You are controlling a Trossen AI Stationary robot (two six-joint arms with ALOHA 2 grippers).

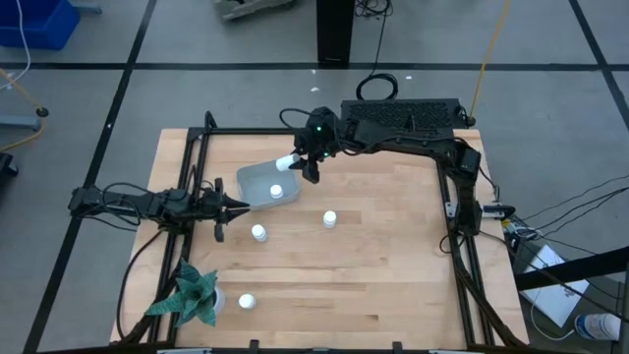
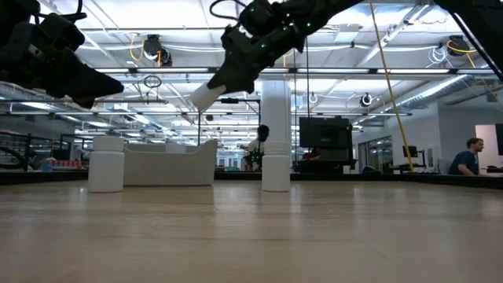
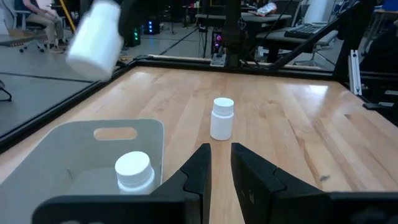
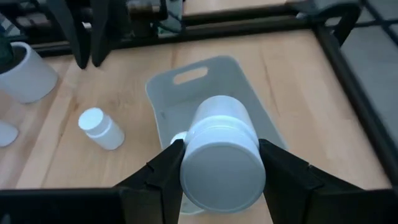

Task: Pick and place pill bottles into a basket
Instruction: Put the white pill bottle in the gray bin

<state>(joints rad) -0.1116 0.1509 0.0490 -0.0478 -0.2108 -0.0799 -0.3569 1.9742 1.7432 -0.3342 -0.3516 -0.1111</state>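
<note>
Above the far edge of the basket (image 1: 268,184), my right tool (image 1: 307,163) pinches a pill bottle (image 1: 287,160) across its round body, the bottle tilted on its side with the bottom end leading toward the basket. From my right wrist the fingers (image 4: 163,167) press both flanks of the bottle, and the basket lies directly beneath it. One bottle (image 1: 277,191) already stands inside the basket. Three more stand on the table (image 1: 393,256): one (image 1: 258,232) just beside the basket's near edge, one (image 1: 330,218) toward the middle, and one (image 1: 247,301) close to the green plant-like object (image 1: 192,293).

I judge these bottles light, rigid and smooth-walled, so they will likely slip or tip if squeezed off-centre; the plain body below the cap looks like the safest place to grip, fingers square to it. Dropped from here, the bottle may bounce in the shallow basket.

My left tool (image 1: 228,206) waits at the basket's left end, fingers slightly parted, holding nothing.
</note>
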